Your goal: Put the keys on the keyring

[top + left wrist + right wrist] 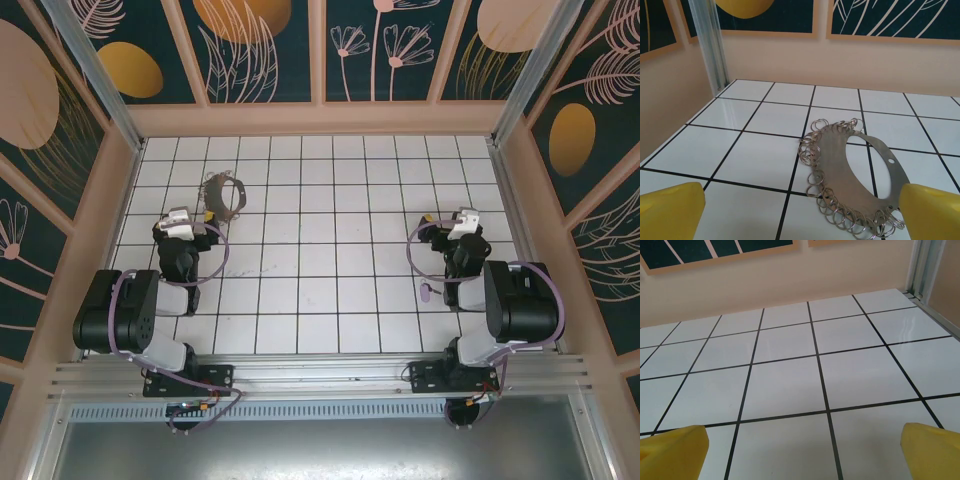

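Note:
The keyring (226,191) lies flat on the white tiles at the back left. Up close the keyring (850,170) is a grey metal plate with a big oval hole and several small wire rings along its outer edge. My left gripper (200,222) sits just on the near side of it. Its yellow fingertips (670,212) stand wide apart, and the left gripper (800,222) is open and empty. A tiny pale lilac key (427,291) lies on the tiles beside the right arm, nearer the base than my right gripper (452,228). The right gripper (800,460) is open over bare tiles.
The tiled floor (320,260) is boxed in by beige walls (320,118) on three sides, with a metal post (712,45) in the back left corner. Purple cables (222,255) loop beside each arm. A metal rail (320,375) runs along the near edge.

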You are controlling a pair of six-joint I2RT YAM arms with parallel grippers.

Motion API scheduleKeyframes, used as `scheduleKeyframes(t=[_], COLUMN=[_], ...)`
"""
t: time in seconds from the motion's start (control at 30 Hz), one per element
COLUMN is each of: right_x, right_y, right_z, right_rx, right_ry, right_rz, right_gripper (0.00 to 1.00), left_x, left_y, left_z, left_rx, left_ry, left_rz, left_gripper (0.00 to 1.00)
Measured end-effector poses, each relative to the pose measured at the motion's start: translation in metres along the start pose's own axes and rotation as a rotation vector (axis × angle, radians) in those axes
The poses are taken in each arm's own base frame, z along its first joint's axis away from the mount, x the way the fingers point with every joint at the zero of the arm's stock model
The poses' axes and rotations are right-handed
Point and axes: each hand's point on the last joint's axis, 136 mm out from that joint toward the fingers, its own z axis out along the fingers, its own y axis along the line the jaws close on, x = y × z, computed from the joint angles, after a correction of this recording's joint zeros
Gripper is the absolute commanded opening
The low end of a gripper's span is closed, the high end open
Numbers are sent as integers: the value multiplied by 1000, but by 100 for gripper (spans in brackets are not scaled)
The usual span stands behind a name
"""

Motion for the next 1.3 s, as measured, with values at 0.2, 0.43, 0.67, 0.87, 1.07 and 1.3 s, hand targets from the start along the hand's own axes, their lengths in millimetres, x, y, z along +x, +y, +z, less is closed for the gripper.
scheduleKeyframes(t=[0.2, 0.43, 0.67, 0.87, 1.07, 1.3], right_x=[0, 0, 0, 0, 0, -12], right_y=[0, 0, 0, 0, 0, -2], right_z=[0, 0, 0, 0, 0, -4], right_rx=[0, 0, 0, -2, -2, 20], right_ry=[0, 0, 0, 0, 0, -6], right_rz=[0, 0, 0, 0, 0, 2], right_gripper=[99, 99, 99, 99, 99, 99], left_x=[0, 0, 0, 0, 1, -3], left_y=[0, 0, 0, 0, 0, 1], left_z=[0, 0, 0, 0, 0, -1], left_rx=[0, 0, 0, 0, 0, -8], left_ry=[0, 0, 0, 0, 3, 3], left_rz=[0, 0, 0, 0, 1, -8], left_gripper=[99, 99, 99, 99, 99, 99])
